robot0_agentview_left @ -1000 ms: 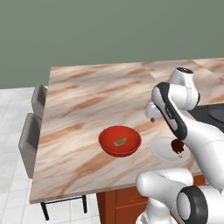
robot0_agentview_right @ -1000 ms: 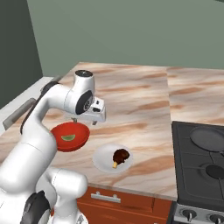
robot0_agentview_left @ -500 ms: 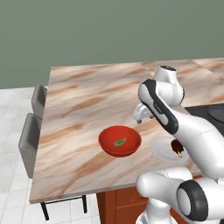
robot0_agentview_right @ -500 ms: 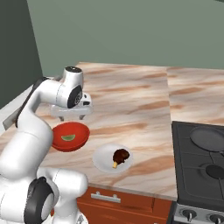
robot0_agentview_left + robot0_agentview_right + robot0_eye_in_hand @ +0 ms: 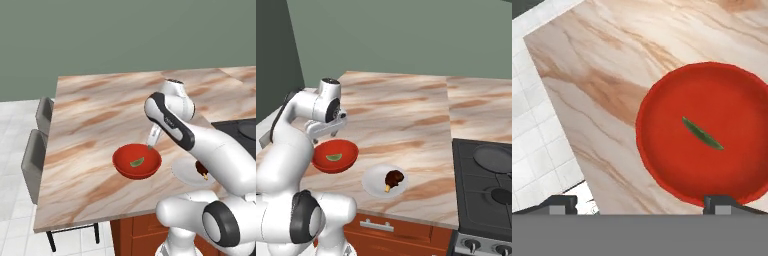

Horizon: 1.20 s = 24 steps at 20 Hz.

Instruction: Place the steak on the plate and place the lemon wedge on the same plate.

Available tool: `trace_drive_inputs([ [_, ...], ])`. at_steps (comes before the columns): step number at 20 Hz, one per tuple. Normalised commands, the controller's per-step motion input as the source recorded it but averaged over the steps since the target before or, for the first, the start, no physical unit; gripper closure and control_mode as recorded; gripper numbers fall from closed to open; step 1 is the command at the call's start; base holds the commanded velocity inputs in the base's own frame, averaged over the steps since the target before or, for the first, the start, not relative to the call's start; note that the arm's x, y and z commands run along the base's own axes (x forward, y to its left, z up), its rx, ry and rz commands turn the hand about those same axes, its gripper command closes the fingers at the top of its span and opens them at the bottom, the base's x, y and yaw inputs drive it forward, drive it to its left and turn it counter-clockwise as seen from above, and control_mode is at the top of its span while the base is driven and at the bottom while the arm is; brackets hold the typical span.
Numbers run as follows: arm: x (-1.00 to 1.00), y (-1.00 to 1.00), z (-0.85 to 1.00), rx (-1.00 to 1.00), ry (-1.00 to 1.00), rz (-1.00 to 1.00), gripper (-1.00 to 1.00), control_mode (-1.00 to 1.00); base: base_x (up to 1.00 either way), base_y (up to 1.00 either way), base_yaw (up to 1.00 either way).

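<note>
Above the red bowl (image 5: 136, 161) rim, gripper (image 5: 151, 140) hovers wide apart

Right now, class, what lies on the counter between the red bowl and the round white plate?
Nothing: in the right base view a bare strip of marbled counter separates the red bowl from the round white plate, which holds the dark reddish-brown steak.

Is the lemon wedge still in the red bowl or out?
In: the lemon wedge lies on the red bowl's floor; open gripper above.
</note>
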Motion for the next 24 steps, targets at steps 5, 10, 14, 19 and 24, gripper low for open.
trace_drive_inputs([
  [5,0.04,0.08,-0.26,0.00,-0.05,0.58,-1.00,-1.00,0.00,0.00,0.00],
  [10,0.01,-0.01,-0.20,0.00,-0.09,0.53,-1.00,-1.00,0.00,0.00,0.00],
  [14,0.00,-0.14,-0.17,0.00,-0.18,0.43,-1.00,-1.00,0.00,0.00,0.00],
  [19,0.00,-0.15,-0.29,0.00,-0.29,0.34,-1.00,-1.00,0.00,0.00,0.00],
  [24,0.10,-0.04,-0.44,0.00,-0.26,0.29,-1.00,-1.00,0.00,0.00,0.00],
])
